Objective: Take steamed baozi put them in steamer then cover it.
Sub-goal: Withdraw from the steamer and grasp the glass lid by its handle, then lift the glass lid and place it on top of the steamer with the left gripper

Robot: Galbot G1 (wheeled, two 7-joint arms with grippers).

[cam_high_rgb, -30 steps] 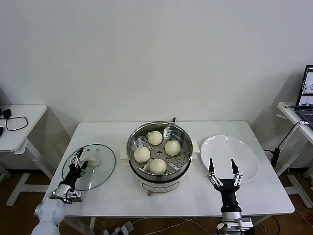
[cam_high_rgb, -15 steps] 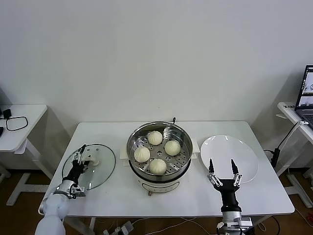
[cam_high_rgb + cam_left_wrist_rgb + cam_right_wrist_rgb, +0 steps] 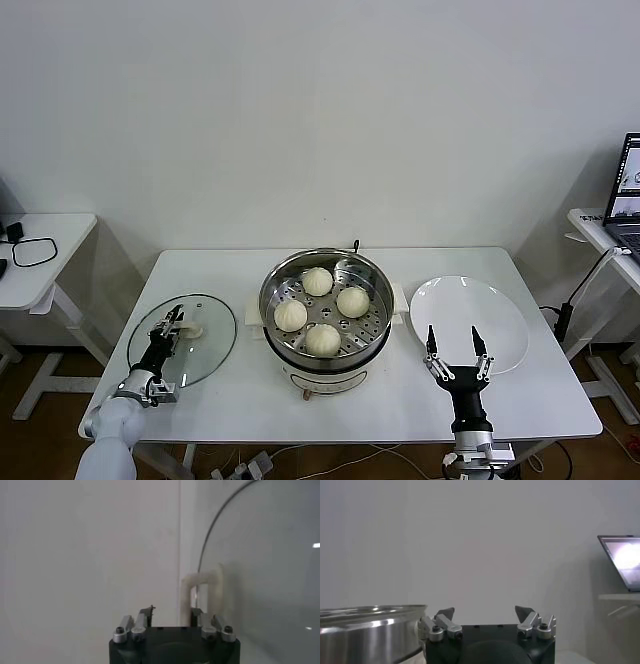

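The steamer (image 3: 372,283) stands mid-table with four baozi on its perforated tray: one at the back (image 3: 317,281), one at the right (image 3: 352,301), one at the left (image 3: 290,315) and one at the front (image 3: 322,339). The cover (image 3: 205,350) lies flat on the table to the steamer's left. My left gripper (image 3: 172,322) is open over the cover, at its white handle (image 3: 192,329). In the left wrist view one end of the handle (image 3: 202,585) stands between the open jaws of the gripper (image 3: 172,612). My right gripper (image 3: 456,345) is open and empty, pointing up in front of the plate.
A flat white plate (image 3: 470,320) lies right of the steamer. The steamer's rim (image 3: 370,620) shows beside my right gripper (image 3: 485,612). A laptop (image 3: 626,195) sits on a side table at the far right. Another side table (image 3: 40,255) stands at the left.
My left gripper has moved forward over the cover until its open jaws reach the handle. The right arm has sunk very slightly.
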